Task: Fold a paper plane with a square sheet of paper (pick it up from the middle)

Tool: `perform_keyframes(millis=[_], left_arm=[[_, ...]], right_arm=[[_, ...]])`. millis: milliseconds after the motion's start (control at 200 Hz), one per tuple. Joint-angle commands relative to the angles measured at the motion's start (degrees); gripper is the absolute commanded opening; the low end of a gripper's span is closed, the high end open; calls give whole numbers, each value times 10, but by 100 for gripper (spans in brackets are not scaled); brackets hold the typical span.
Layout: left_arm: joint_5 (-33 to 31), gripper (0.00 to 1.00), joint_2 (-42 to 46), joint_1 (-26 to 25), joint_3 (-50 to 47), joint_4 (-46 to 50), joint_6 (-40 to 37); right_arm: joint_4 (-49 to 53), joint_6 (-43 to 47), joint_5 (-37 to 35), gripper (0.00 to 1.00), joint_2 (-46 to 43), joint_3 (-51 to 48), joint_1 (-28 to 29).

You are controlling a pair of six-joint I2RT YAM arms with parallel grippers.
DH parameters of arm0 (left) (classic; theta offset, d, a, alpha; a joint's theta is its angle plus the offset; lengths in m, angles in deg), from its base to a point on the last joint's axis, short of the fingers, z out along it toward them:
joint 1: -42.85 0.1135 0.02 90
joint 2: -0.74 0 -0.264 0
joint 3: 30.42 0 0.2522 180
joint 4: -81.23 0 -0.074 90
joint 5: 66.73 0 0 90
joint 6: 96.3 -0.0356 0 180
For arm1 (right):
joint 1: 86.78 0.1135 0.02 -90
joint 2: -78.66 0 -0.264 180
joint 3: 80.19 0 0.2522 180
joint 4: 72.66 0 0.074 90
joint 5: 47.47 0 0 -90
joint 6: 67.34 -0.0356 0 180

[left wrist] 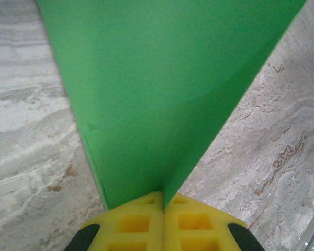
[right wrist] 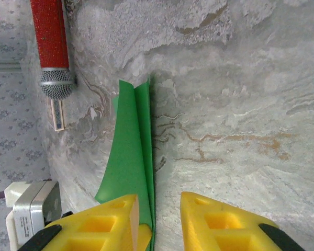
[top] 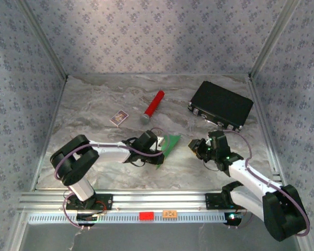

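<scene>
left gripper (left wrist: 163,203) low, clamping green paper (left wrist: 162,89) (folded)

Parted yellow fingers of right gripper (right wrist: 158,201), folded green paper (right wrist: 130,151) just beside one fingertip, red cylinder (right wrist: 49,34) and small card (right wrist: 57,115) farther ahead, marbled tabletop (right wrist: 240,78) beneath

Worktop (top: 94,99) is a grey-white marble pattern with some brownish veins, boxed in by a metal frame. Three things are lying flat on it, all toward the back. A red cylinder (top: 154,105) lies on a diagonal near the middle, its grey mesh end pointing at the near side. A small printed card (top: 118,118) is just left of that grey end, not touching it. A black case (top: 221,104) sits angled at the far right, well apart from those two.
</scene>
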Motion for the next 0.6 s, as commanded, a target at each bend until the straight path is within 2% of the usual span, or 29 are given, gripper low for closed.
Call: perform_keyframes(millis=[0, 350, 600], left_arm=[[31, 0, -15, 10, -12, -31, 19], [53, 0, -19, 26, -25, -42, 37], [88, 0, -37, 32, -18, -39, 36]], right_arm=[[-26, 21, -13, 28, 4, -4, 12], [-67, 113, -87, 18, 61, 35, 105], [-122, 133, 3, 15, 165, 78, 123]])
